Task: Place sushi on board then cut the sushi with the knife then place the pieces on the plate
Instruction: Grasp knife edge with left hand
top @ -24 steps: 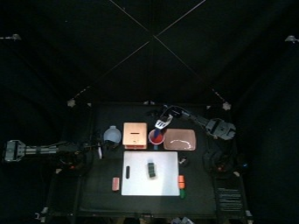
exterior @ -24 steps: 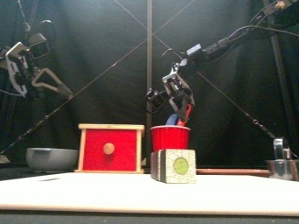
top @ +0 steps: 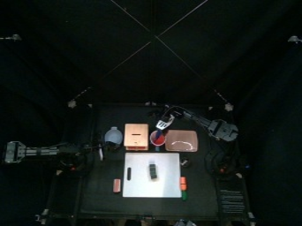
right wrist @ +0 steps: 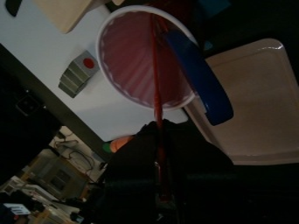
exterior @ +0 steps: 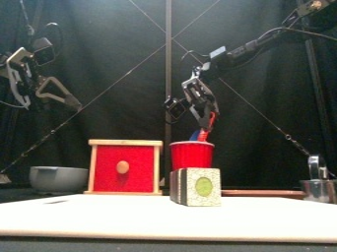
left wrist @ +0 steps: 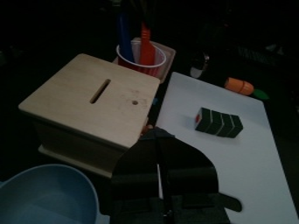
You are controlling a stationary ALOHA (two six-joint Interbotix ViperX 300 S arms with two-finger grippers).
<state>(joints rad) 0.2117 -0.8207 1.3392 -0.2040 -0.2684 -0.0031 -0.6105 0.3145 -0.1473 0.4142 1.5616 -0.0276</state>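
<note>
the left gripper hung off the left edge of the white cutting board, and it was closed. the sushi roll lay on the board's middle. behind the board, the right gripper was clamped on the red knife above the red cup. the pink tray sat behind the board's right part.

The box is pale matt wood, the red cup glossy plastic, the white board smooth.
</note>
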